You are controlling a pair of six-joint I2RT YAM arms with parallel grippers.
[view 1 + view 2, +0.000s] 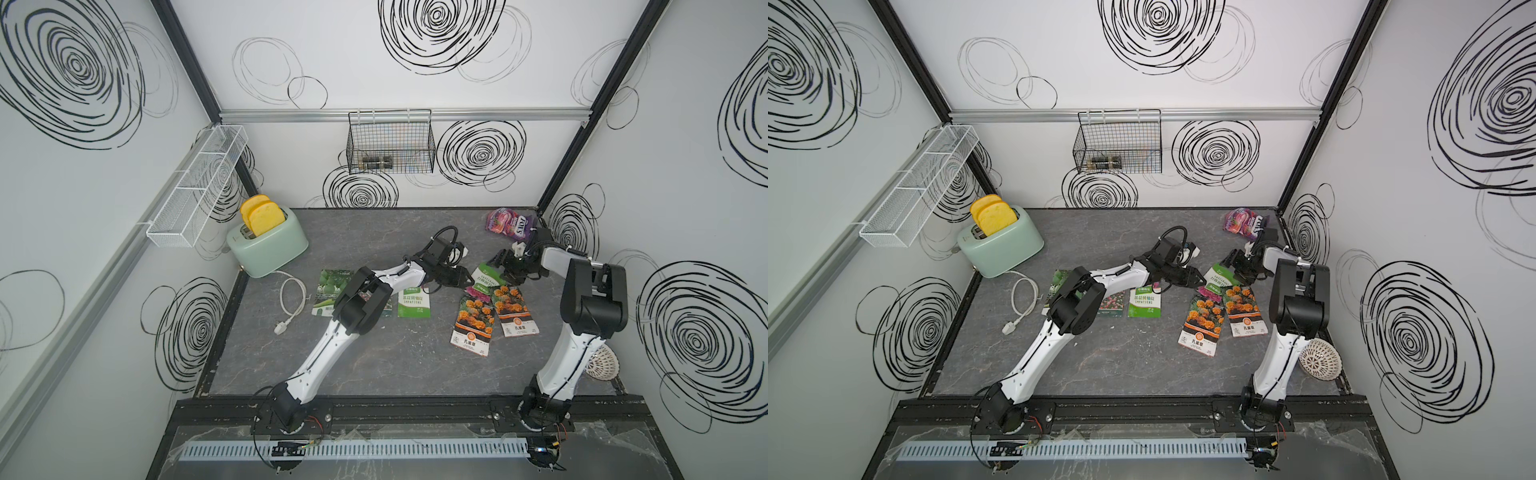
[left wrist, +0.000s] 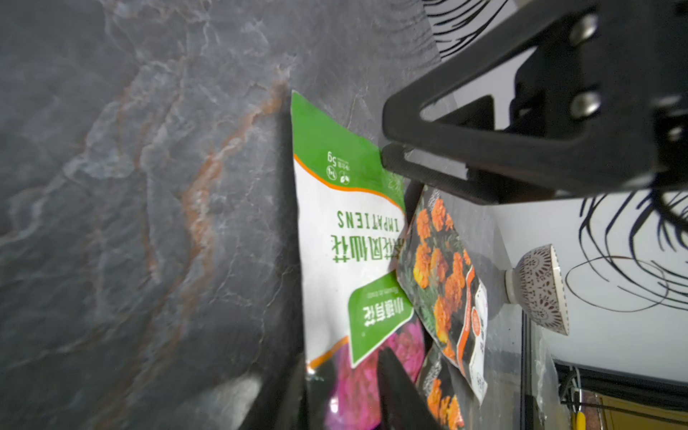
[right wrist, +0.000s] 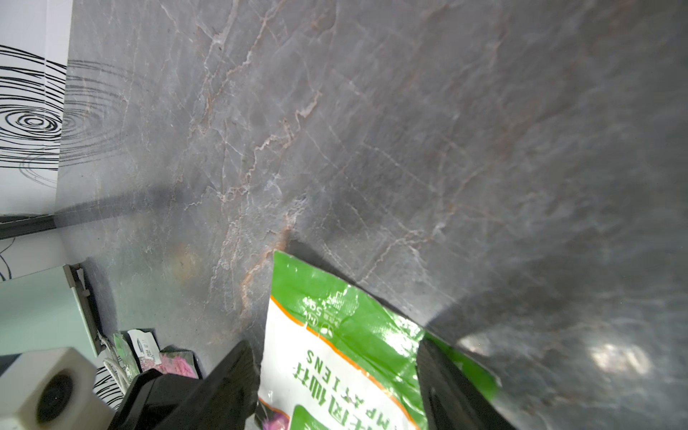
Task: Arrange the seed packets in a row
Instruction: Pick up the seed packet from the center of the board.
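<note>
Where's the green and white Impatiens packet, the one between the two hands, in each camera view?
Both top views: Impatiens packet sits right of centre, tilted.
Left wrist: middle of the picture, print upside down.
Right wrist: bottom centre, its green end pointing up the picture.
Shared landmark: the grey marble tabletop, behind the packet in every view.

Dark green packet (image 1: 1060, 282) mostly covered by left arm (image 1: 1075, 299) in a top view. Impatiens packet (image 3: 335, 353) cut off at right wrist view's edge. Wire basket (image 1: 415, 137) contents too small to be identified.
</note>
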